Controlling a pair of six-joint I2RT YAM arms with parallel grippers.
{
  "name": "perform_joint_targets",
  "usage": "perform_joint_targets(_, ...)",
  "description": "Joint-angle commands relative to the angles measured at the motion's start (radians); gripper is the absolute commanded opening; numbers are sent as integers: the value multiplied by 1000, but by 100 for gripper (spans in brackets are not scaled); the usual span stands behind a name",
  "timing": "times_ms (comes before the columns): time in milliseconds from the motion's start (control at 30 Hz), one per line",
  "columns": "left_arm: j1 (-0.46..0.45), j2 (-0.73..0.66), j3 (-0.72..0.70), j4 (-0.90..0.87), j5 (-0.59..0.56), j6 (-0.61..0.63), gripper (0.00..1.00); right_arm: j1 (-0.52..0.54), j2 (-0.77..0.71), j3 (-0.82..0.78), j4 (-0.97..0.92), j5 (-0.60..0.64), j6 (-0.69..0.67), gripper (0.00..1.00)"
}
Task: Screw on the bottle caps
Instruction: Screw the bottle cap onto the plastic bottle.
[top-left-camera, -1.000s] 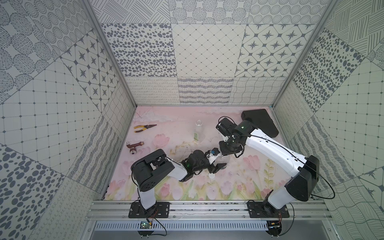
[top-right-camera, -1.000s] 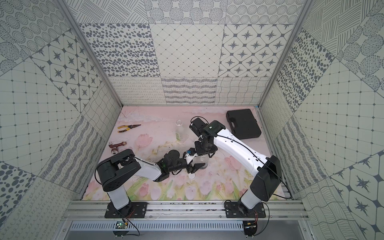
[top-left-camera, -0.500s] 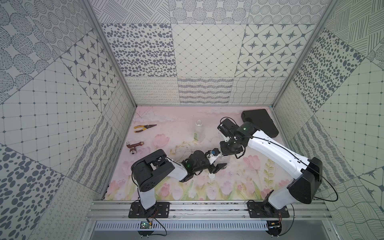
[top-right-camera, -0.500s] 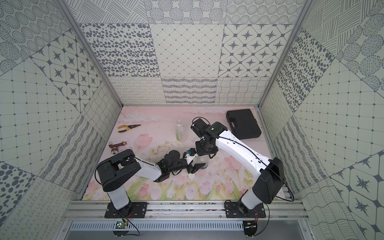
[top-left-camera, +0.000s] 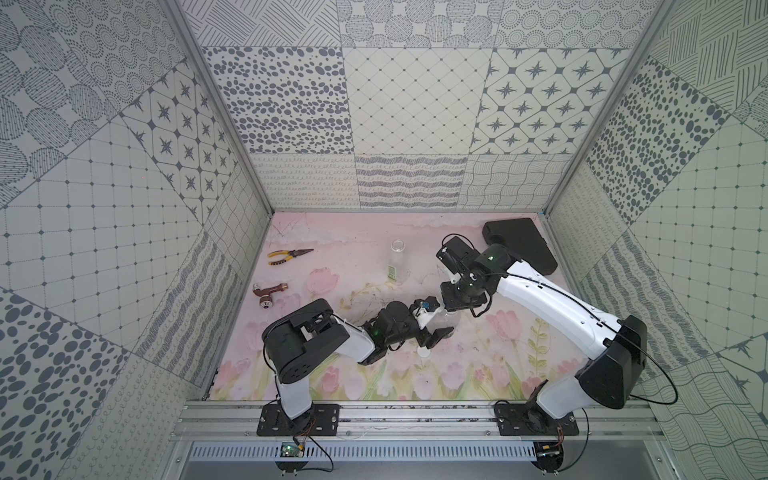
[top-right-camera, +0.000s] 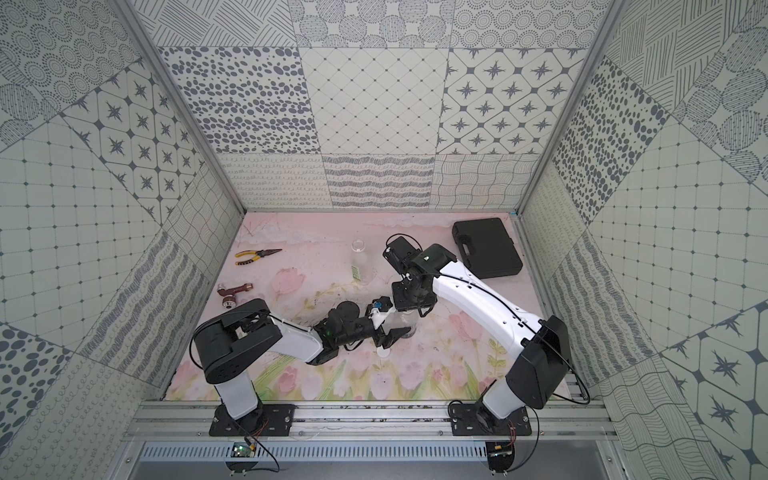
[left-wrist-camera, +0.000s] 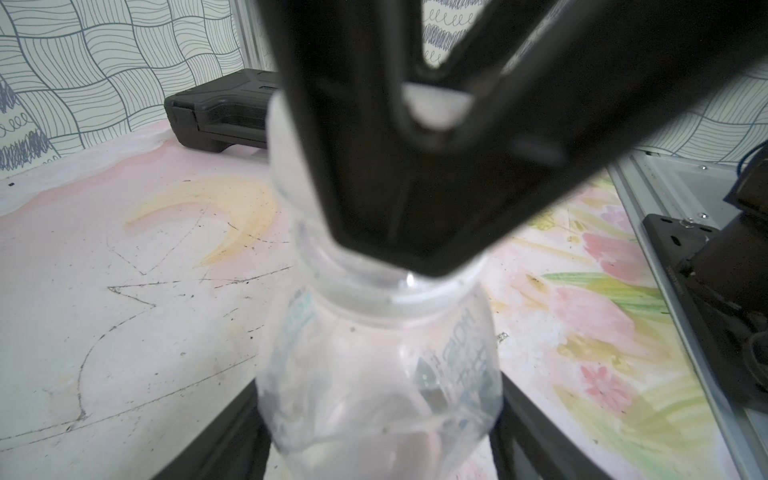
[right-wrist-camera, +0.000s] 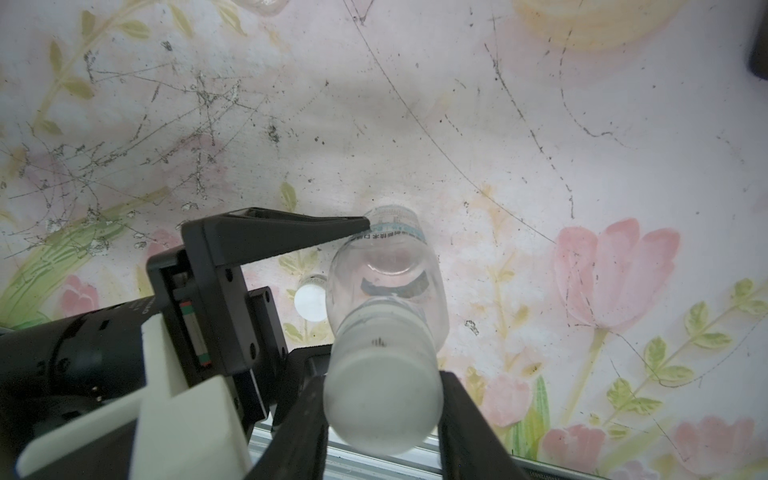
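Observation:
The short clear bottle (top-left-camera: 451, 321) (top-right-camera: 405, 323) (right-wrist-camera: 386, 274) stands upright mid-mat, blue-white label low on its wall. My right gripper (right-wrist-camera: 382, 409) (top-left-camera: 455, 306) comes down from above and is shut on a white bottle cap (right-wrist-camera: 382, 399) (left-wrist-camera: 432, 108) sitting on its neck. My left gripper (top-left-camera: 442, 316) (left-wrist-camera: 380, 436) reaches in low, its fingers (right-wrist-camera: 291, 237) spread on either side of the bottle's body, close to the wall. A second white cap (top-left-camera: 424, 352) (top-right-camera: 383, 352) (right-wrist-camera: 309, 301) lies on the mat beside it. The taller bottle (top-left-camera: 397, 262) (top-right-camera: 359, 262) stands uncapped further back.
A black case (top-left-camera: 519, 245) lies at the back right. Yellow-handled pliers (top-left-camera: 289, 255) and a brown metal fitting (top-left-camera: 268, 293) lie at the left. The patterned walls close in three sides and an aluminium rail (top-left-camera: 415, 415) runs along the front.
My left gripper's jaws have spread wider round the short bottle. The right gripper stays shut on the cap over the neck, its arm barely shifted.

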Motion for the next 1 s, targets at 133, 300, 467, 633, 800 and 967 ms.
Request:
perform_joint_targets(133, 9, -10, -10, 65, 23, -25, 78, -28, 29, -59, -75, 61, 13, 32)
perform_joint_targets(300, 11, 4, 9, 56, 41, -30, 76, -29, 29, -59, -73, 50, 11, 32)
perform_joint_targets(467, 12, 10, 22, 51, 45, -26, 70, -30, 28, -61, -73, 51, 9, 32)
perform_joint_targets(633, 11, 4, 25, 31, 50, -9, 64, -32, 28, -49, -74, 40, -3, 32)
perform_joint_targets(800, 6, -5, 29, 1, 53, 17, 58, -32, 35, -17, -93, 13, -31, 32)
perform_joint_targets(967, -10, -10, 37, -28, 53, 49, 56, -32, 51, 23, -124, 8, -55, 32)
